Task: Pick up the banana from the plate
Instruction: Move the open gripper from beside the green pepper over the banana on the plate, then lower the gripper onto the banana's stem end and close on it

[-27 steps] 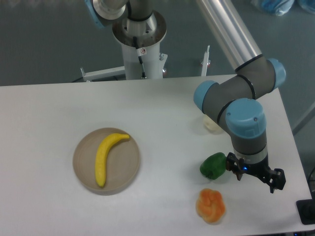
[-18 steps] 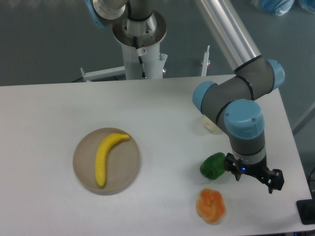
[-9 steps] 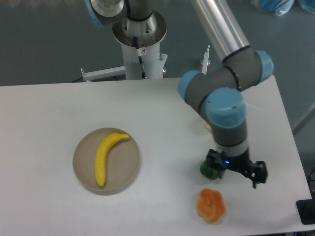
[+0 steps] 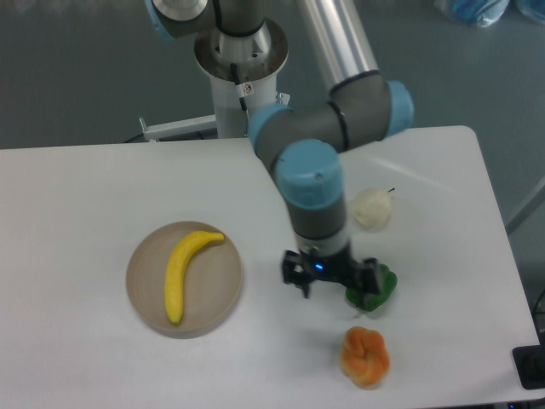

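Note:
A curved bright yellow banana (image 4: 184, 262) lies on a round beige-tan plate (image 4: 220, 290) at the left of the white table. My gripper (image 4: 331, 279) hangs below the arm's wrist, to the right of the plate and apart from it, above the table. The wrist points down toward the camera's far side, and the fingers are wide open. Nothing shows between them.
A green pepper-like fruit (image 4: 377, 288) lies just right of the gripper, partly hidden by it. A lumpy orange fruit (image 4: 364, 356) sits near the front edge. A pale pear-like fruit (image 4: 371, 208) lies behind. The robot base (image 4: 240, 68) stands at the back.
The arm has swung left across the table, from the right of the green fruit to its left, toward the plate. The banana and plate have not moved.

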Motion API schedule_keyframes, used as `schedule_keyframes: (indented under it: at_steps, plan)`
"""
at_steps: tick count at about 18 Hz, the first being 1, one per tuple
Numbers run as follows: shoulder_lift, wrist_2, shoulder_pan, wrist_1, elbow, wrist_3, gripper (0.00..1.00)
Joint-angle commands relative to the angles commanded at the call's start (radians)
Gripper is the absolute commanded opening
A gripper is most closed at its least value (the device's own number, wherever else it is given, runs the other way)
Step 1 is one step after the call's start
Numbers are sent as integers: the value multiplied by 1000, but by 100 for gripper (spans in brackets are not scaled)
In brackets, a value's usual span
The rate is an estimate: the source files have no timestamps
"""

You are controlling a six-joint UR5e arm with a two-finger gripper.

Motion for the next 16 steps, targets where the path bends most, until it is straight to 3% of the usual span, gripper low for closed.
schedule_keyframes:
  at_steps: [3, 9, 11, 16]
  plan:
    - [18, -46, -60, 2, -68, -90, 100]
    - [-9, -86, -178, 0, -84, -179, 100]
    - [-15, -88, -213, 2, -117, -181, 100]
    - [-27, -77, -267, 3, -134, -218, 100]
